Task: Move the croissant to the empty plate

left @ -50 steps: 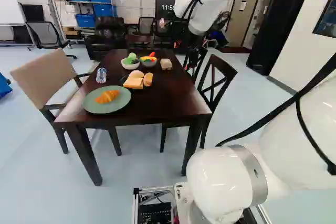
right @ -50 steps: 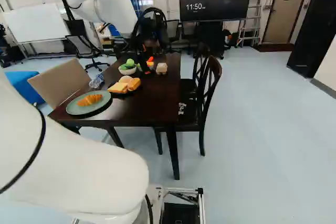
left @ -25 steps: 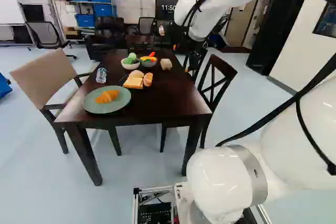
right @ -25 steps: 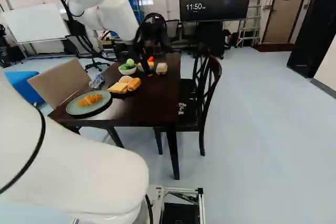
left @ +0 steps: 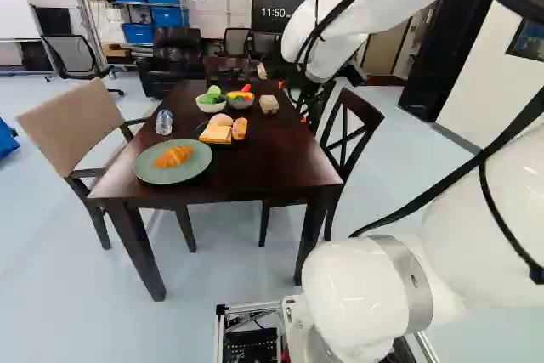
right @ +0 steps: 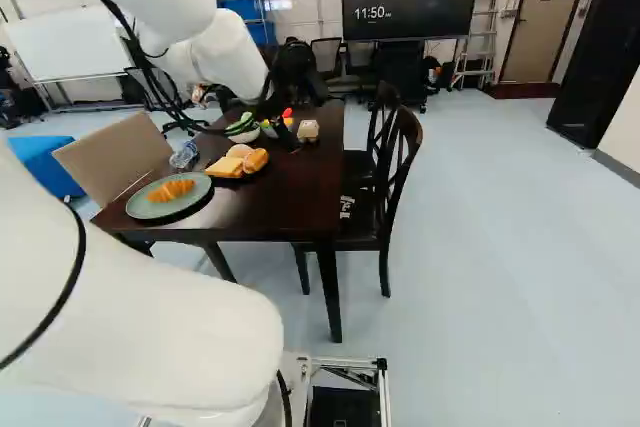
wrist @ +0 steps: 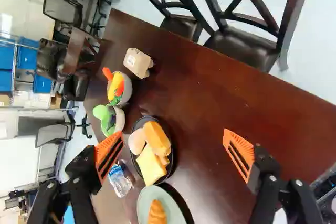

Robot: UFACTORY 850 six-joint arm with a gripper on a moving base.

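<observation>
The pincer (left: pixel 293 99) stands wide open, holding nothing between its slotted orange pads (wrist: pixel 239 144); the croissant (left: pixel 173 156), golden and ridged, lies on the round green plate (left: pixel 201 167) at the near end of the dark, glossy table (left: pixel 272 163), well apart from the pincer and nearer the base; the clear plastic bottle (wrist: pixel 119 182) wears a label.

Left and right behind the arm (left: pixel 353 286), base views share the table (left: pixel 263 155) ahead, which the wrist view overlooks closer, seemingly aslant.
</observation>
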